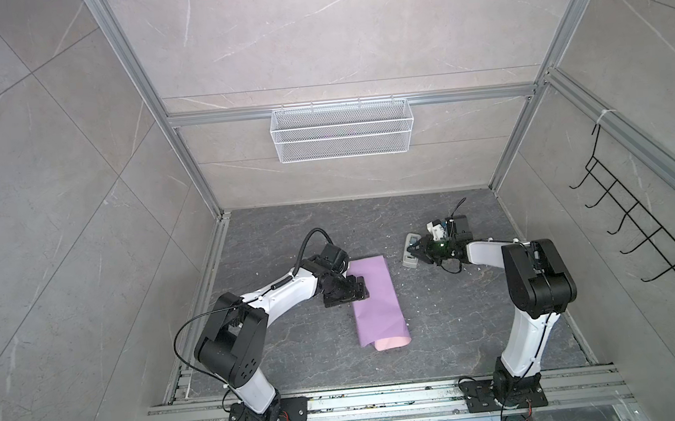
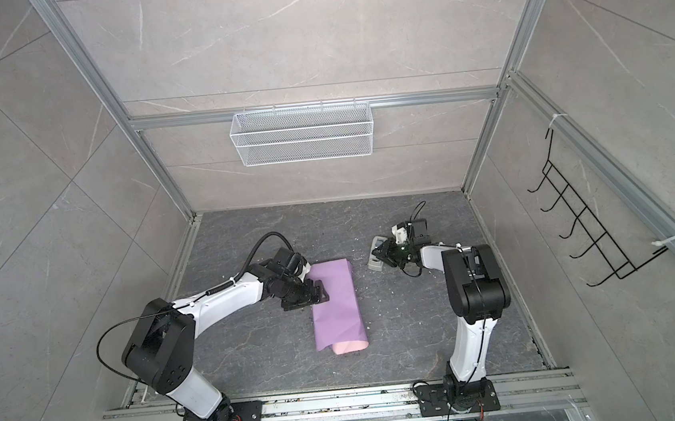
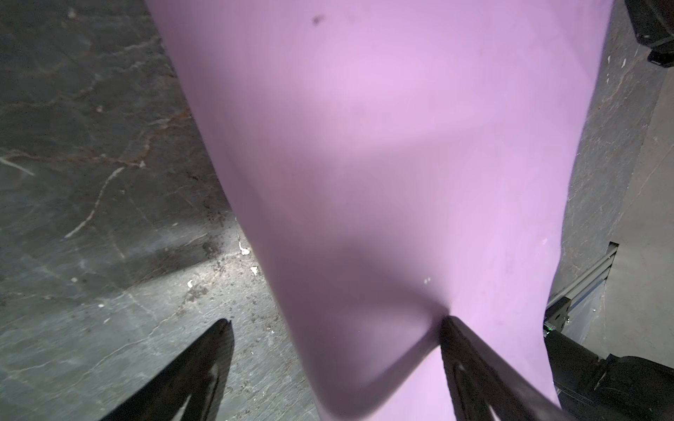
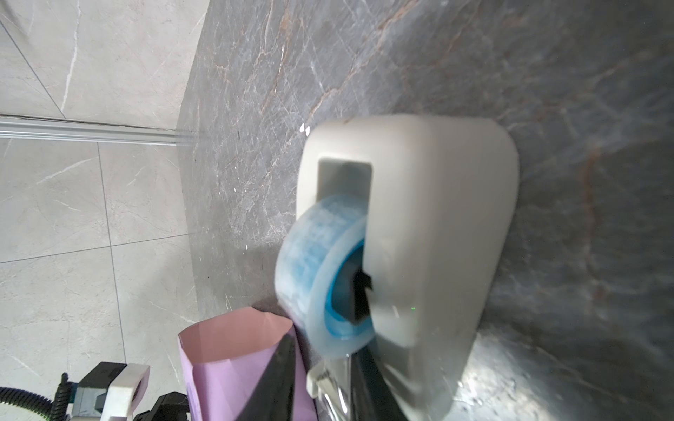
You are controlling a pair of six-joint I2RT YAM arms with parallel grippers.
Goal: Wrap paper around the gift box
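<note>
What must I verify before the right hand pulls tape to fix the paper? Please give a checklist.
1. Paper folded over, lilac face up: ok.
2. Gift box inside the fold: cannot tell, it is hidden.
3. Left hand open, one finger pressing on the paper: ok.
4. Right hand at the tape dispenser: ok.
5. Tape end caught between its fingers: cannot tell.
6. Paper's near end closed: not ok, it is open and the pink face shows.
</note>
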